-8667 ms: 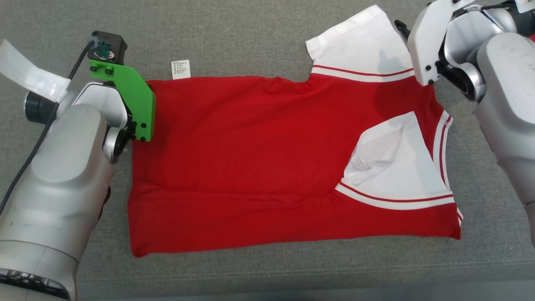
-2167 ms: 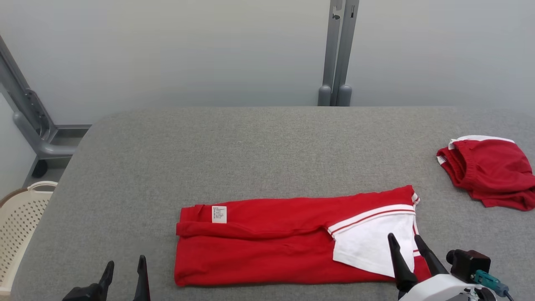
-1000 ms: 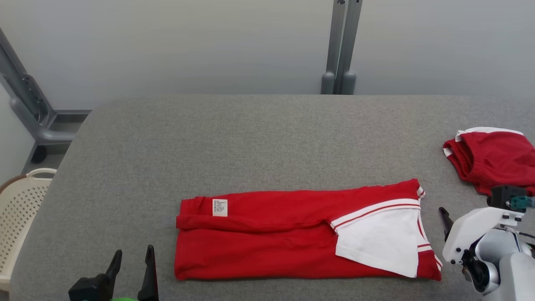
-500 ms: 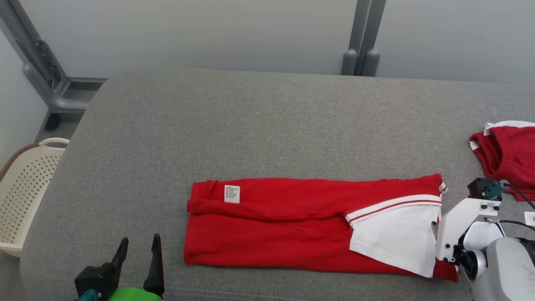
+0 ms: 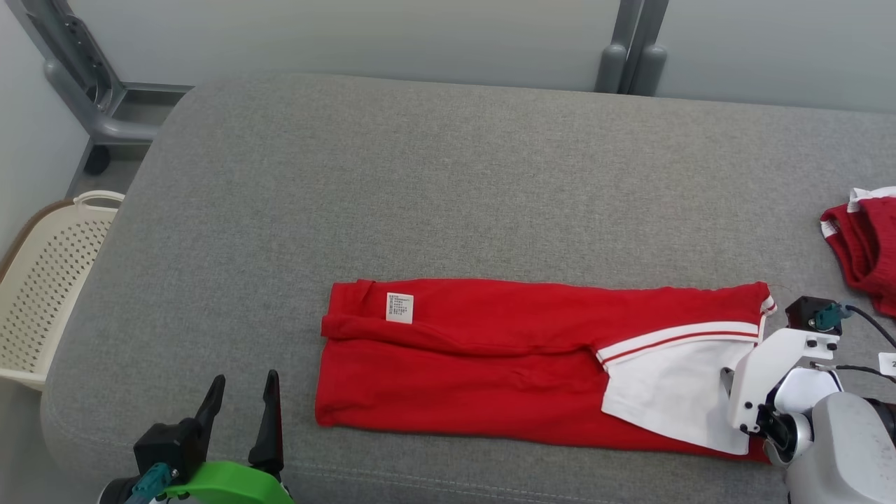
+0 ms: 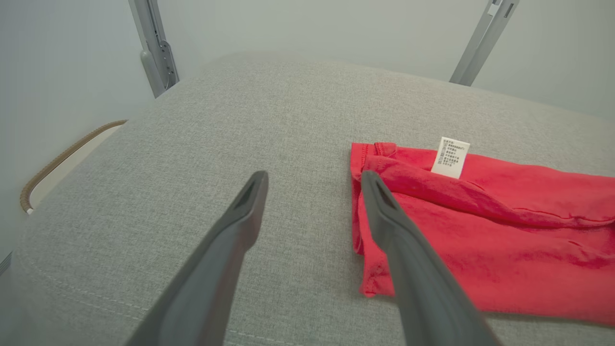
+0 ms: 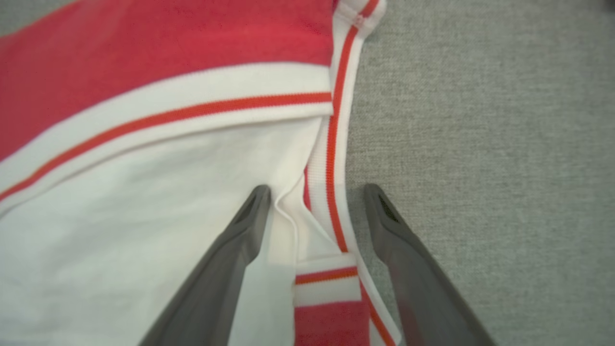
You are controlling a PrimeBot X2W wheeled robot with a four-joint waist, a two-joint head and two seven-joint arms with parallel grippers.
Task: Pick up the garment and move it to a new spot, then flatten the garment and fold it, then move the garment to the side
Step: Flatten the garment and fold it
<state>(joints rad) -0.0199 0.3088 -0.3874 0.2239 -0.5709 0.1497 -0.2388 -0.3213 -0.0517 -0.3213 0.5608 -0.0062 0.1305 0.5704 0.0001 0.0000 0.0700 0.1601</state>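
Observation:
The garment [image 5: 490, 364] is a red shirt folded into a long strip on the grey cushioned surface [image 5: 420, 175]. A white sleeve [image 5: 672, 399] lies on its right end and a white label [image 5: 400, 308] near its left end. My right gripper [image 7: 317, 192] is open and points down over the garment's right edge. One of its fingers is above the white sleeve [image 7: 144, 192], the other above bare grey fabric, with the striped trim [image 7: 336, 144] between them. My left gripper [image 5: 245, 388] is open near the front edge, just left of the garment's left end [image 6: 384, 192], holding nothing.
A second red and white garment [image 5: 864, 245] lies bunched at the far right edge. A cream perforated basket [image 5: 42, 280] stands on the floor to the left of the surface. Grey metal posts [image 5: 630, 49] rise behind the back edge.
The head camera has tilted down and turned, shifting the whole picture. My right gripper has come from beside the garment's right end to over its edge. The left gripper stays open.

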